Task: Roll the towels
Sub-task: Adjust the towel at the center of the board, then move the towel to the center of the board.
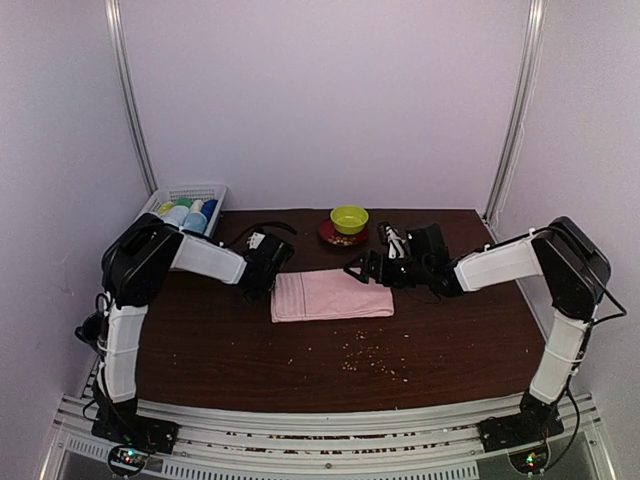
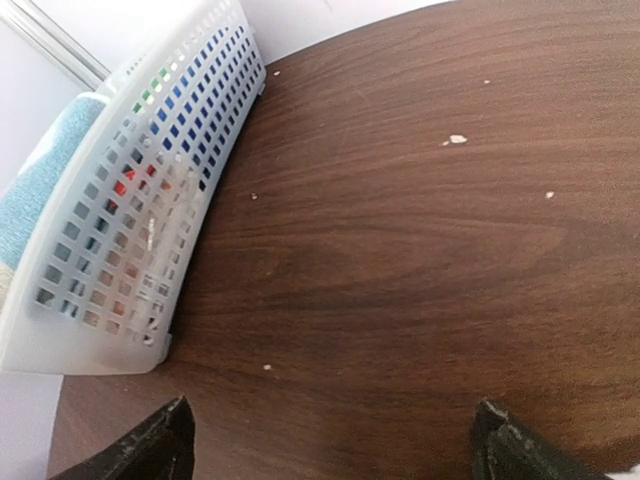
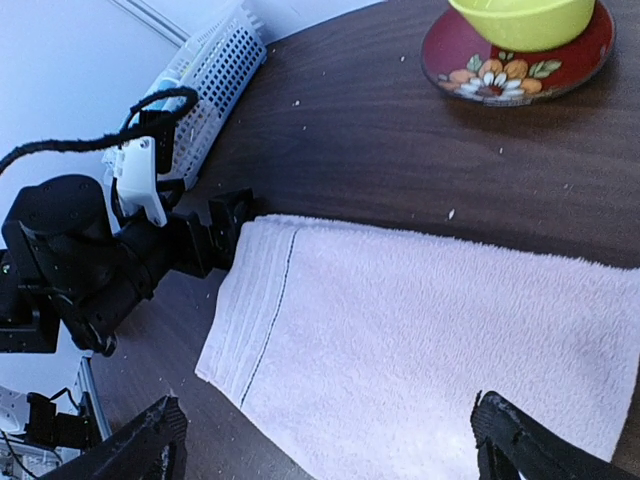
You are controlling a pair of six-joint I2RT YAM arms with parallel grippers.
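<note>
A pale pink towel (image 1: pixel 330 296) (image 3: pixel 420 330) lies flat and folded in the middle of the dark wooden table (image 1: pixel 450 330). Its left end has a thin dark stitched line. My left gripper (image 1: pixel 262 264) (image 2: pixel 335 455) is open at the towel's left end, over bare wood with nothing between its fingers (image 2: pixel 150 450). My right gripper (image 1: pixel 366 270) (image 3: pixel 335 455) is open above the towel's right end, one fingertip (image 3: pixel 530 450) over the cloth. A light blue towel (image 2: pixel 40 180) shows at the rim of the white mesh basket (image 2: pixel 140 190).
The white mesh basket (image 1: pixel 185 205) (image 3: pixel 215 70) stands at the back left corner with several coloured items inside. A green bowl (image 1: pixel 349 217) (image 3: pixel 525 15) sits on a red flowered plate (image 1: pixel 343 237) (image 3: pixel 510 70) behind the towel. Crumbs (image 1: pixel 365 355) are scattered near the front.
</note>
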